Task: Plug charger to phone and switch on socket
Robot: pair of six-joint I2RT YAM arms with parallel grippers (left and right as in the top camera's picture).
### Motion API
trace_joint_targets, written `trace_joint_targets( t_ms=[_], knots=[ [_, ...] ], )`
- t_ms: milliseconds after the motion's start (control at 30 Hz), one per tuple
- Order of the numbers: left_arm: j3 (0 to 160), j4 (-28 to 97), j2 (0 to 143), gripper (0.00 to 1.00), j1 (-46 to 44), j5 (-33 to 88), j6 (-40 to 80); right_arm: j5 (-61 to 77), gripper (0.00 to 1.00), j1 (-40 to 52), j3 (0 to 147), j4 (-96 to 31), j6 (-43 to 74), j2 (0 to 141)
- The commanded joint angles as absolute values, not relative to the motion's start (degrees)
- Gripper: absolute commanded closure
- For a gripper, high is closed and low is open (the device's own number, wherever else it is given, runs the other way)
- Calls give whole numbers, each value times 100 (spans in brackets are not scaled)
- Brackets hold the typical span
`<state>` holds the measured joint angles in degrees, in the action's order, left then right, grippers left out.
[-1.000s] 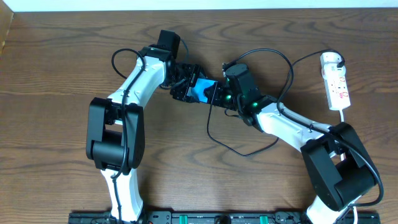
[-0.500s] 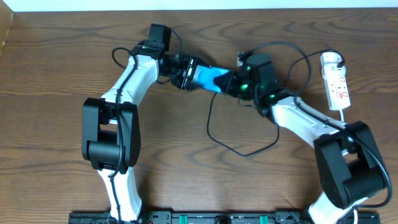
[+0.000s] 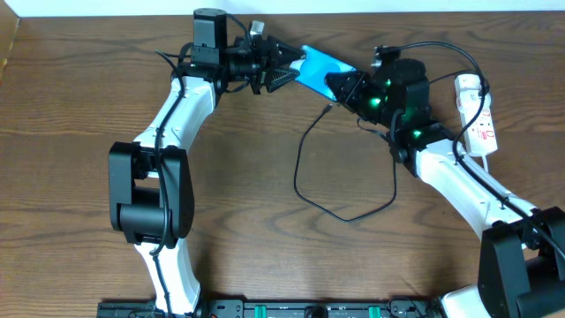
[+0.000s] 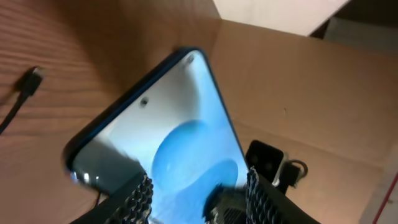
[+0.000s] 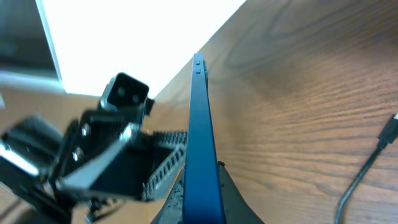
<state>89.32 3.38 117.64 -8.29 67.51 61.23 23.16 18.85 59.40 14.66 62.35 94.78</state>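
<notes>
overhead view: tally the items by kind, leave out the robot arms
smartphone: 1
black charger cable: 1
white power strip: 1
total: 3

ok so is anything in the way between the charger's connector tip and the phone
Nothing visible. The connector tip lies on bare table just below the phone in the overhead view, with only wood between. The phone is held in the right gripper; neither gripper holds the charger.
</notes>
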Motion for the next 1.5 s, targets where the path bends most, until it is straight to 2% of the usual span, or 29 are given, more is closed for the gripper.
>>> trace_joint_targets(
  t_ms=[0, 367, 700, 900, 1167, 1467],
  knots=[
    [9004, 331, 11688, 50, -836, 6904, 6005, 1900, 99, 1900, 6014, 1726, 6899, 9255],
    [9002, 303, 11688, 50, -838, 6908, 6025, 1599, 99, 2073, 6014, 2112, 7977, 9266],
    [9002, -1203, 11688, 50, -843, 7109, 6466, 1433, 99, 2532, 6012, 1970, 9063, 9295],
    [9002, -1520, 11688, 51, -843, 6807, 6858, 1100, 98, 2740, 6012, 1949, 9439, 9297],
    [9002, -1774, 11688, 51, -843, 6490, 7371, 1013, 99, 2998, 6012, 1951, 9561, 9297],
    [9002, -2683, 11688, 51, -843, 6495, 8849, 1000, 99, 3000, 6012, 2051, 9026, 9297]
  ],
)
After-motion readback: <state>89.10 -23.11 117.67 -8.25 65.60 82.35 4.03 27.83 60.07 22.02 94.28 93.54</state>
